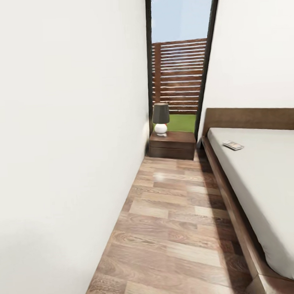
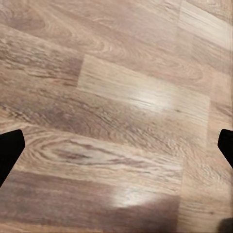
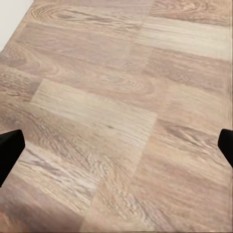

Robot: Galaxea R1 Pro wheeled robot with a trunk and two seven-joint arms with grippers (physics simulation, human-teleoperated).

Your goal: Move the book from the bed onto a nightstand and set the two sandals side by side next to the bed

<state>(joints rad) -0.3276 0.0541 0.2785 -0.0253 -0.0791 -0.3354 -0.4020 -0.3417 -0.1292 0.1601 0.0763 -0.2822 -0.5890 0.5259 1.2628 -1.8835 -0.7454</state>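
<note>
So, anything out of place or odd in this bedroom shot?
Only the book, lying flat on the bare mattress of the bed near the headboard. The nightstand and its lamp stand upright; the floor looks undamaged.

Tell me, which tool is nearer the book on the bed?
Probably right: the book lies on the robot's right. The left tool and right tool both hang over wood floor.

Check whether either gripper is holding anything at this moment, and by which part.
Nothing is held: both the left gripper and right gripper have jaws spread wide over bare brown wood-plank floor.
</note>
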